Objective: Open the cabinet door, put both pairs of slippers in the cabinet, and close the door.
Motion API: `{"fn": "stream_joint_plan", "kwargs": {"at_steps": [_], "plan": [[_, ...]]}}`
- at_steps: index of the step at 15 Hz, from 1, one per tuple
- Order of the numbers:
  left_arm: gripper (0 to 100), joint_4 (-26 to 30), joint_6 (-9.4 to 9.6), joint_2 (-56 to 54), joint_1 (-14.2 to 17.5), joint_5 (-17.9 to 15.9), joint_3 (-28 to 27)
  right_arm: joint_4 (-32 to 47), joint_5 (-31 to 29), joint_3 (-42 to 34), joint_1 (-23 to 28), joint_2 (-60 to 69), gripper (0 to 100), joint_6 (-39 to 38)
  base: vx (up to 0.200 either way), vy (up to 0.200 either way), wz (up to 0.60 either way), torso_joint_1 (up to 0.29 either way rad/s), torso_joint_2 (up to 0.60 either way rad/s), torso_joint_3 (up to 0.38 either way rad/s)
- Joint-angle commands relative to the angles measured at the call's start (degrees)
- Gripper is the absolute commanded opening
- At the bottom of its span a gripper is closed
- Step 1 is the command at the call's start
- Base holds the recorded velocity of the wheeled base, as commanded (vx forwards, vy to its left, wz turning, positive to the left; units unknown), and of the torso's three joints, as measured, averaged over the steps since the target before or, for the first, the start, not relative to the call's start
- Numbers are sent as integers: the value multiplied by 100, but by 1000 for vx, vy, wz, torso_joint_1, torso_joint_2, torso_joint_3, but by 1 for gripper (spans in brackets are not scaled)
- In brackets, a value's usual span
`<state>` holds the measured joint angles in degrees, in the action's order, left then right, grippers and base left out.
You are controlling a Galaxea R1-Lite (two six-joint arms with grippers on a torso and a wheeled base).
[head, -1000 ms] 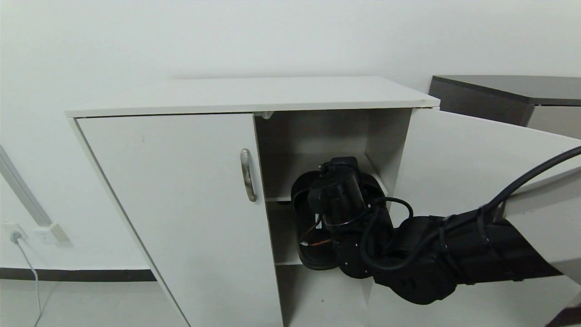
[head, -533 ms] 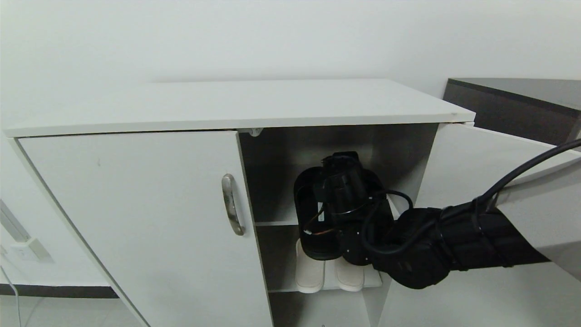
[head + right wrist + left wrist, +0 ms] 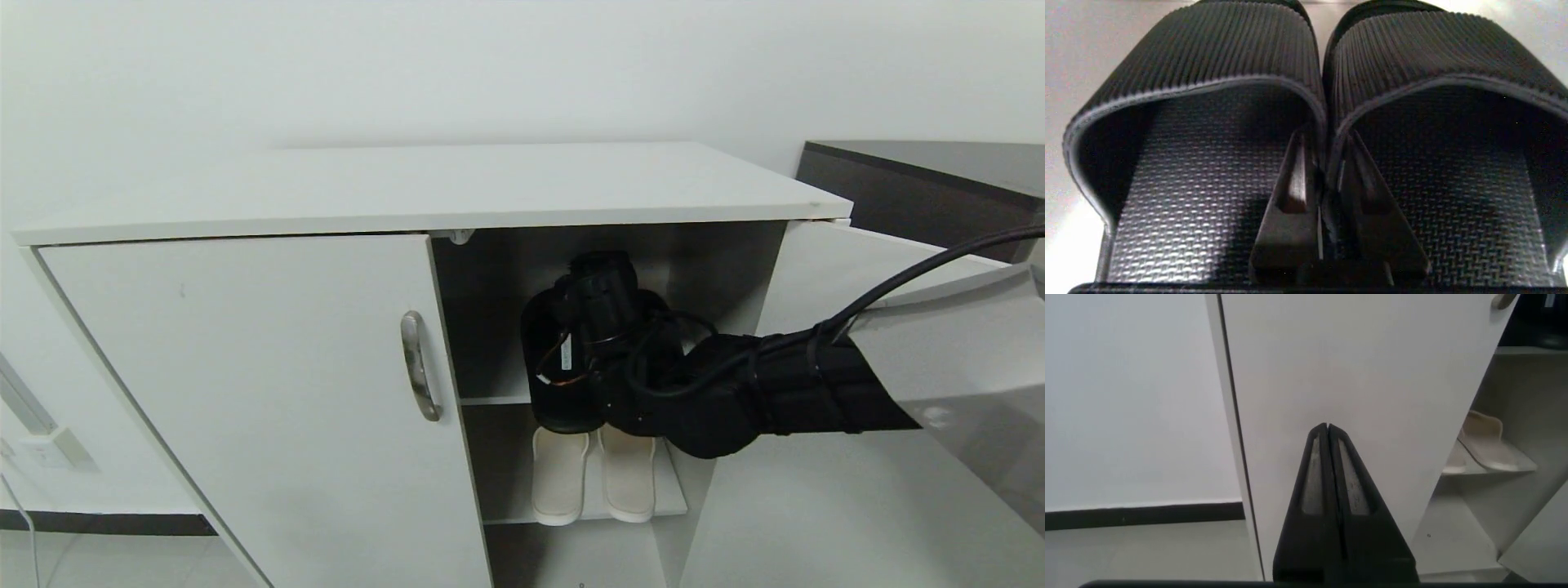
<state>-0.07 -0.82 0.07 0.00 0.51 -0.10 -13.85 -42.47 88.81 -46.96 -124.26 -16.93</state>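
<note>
At the upper shelf (image 3: pixel 490 400), my right gripper (image 3: pixel 1327 163) pinches the black slippers (image 3: pixel 1225 90) together; I'd set them flat, well inside.

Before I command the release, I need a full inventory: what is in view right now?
cabinet: one, white, against the wall.
left door: one, white, shut; metal handle at its inner edge.
right door: one, white, swung open.
black slippers: one pair, black, at the upper shelf, held.
white slippers: one pair, off-white, on the shelf below.
dark unit: one, dark grey, right of the cabinet.
wall socket: one, white, low at left.
left gripper: black, fingers shut, facing the left door.
right gripper: black, fingers pinching the black slippers' adjoining sides.
</note>
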Motion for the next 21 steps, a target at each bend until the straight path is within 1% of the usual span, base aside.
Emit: {"fn": "stream_joint_plan", "kwargs": {"at_steps": [1, 4, 7, 8, 11, 16, 19, 21], "plan": [[0, -1, -6, 1, 0, 2, 1, 5, -7, 321, 108, -257, 0, -3, 0, 0, 0, 0, 0, 0], [0, -1, -6, 1, 0, 2, 1, 5, -7, 480, 213, -441, 0, -3, 0, 0, 0, 0, 0, 0], [0, -1, -6, 1, 0, 2, 1, 5, 2, 480, 240, -459, 0, 6, 0, 0, 0, 0, 0, 0], [0, -1, -6, 1, 0, 2, 1, 14, 2, 471, 240, -459, 100, 6, 0, 0, 0, 0, 0, 0], [0, -1, -6, 1, 0, 2, 1, 49, 2, 418, 213, -389, 100, -3, 0, 0, 0, 0, 0, 0], [0, -1, -6, 1, 0, 2, 1, 5, -24, -153, 46, 148, 100, -29, 0, 0, 0, 0, 0, 0], [0, -1, -6, 1, 0, 2, 1, -57, -33, -971, -112, 824, 100, -232, 0, 0, 0, 0, 0, 0], [0, -1, -6, 1, 0, 2, 1, -153, 46, -1683, -349, 1378, 100, -363, 0, 0, 0, 0, 0, 0]]}}
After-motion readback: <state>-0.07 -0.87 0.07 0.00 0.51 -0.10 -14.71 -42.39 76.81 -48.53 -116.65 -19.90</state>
